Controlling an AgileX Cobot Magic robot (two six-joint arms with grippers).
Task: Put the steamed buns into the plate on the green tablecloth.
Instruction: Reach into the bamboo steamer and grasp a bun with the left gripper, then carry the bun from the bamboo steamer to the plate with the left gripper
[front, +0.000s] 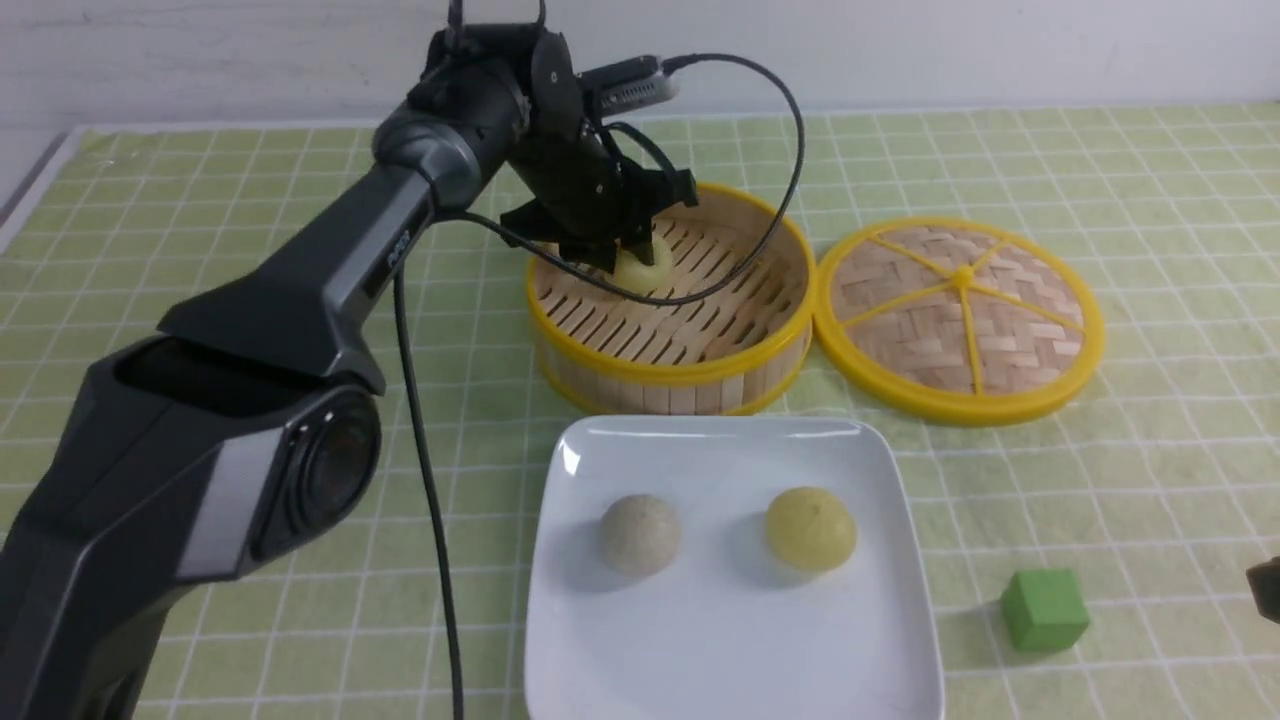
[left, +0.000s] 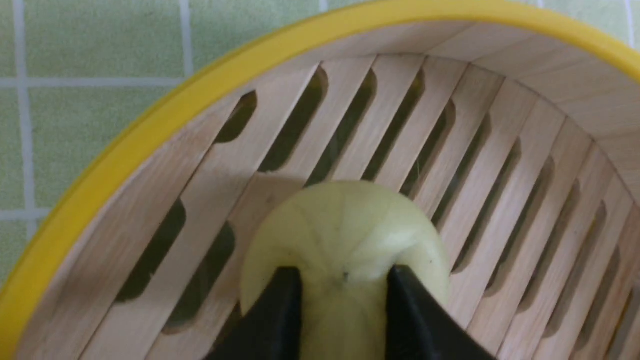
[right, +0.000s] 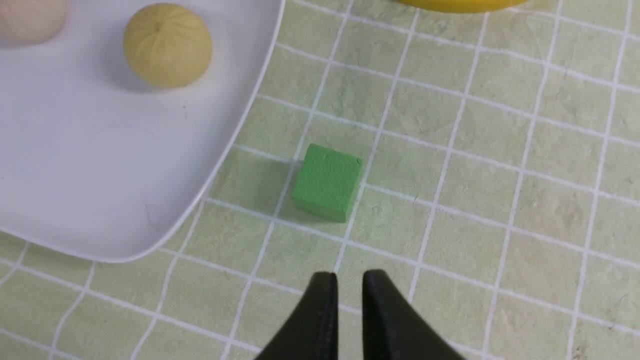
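Observation:
A greyish-beige steamed bun (front: 640, 534) and a pale yellow steamed bun (front: 810, 528) lie on the white square plate (front: 730, 650) on the green tablecloth (front: 1150, 500). The third, pale yellow bun (front: 640, 268) sits inside the bamboo steamer (front: 672, 372). My left gripper (front: 625, 258) reaches into the steamer and is shut on this bun; in the left wrist view the black fingers (left: 280, 310) pinch the bun (left: 345, 235) from both sides, squashing it. My right gripper (right: 348, 280) is slightly open and empty, low over the cloth near the green cube. The yellow bun on the plate shows in the right wrist view (right: 167, 45).
The round yellow-rimmed woven lid (front: 960, 318) lies right of the steamer. A green cube (front: 1045, 608) sits on the cloth right of the plate; it also shows in the right wrist view (right: 327, 182). The left arm's cable (front: 430, 520) hangs beside the plate.

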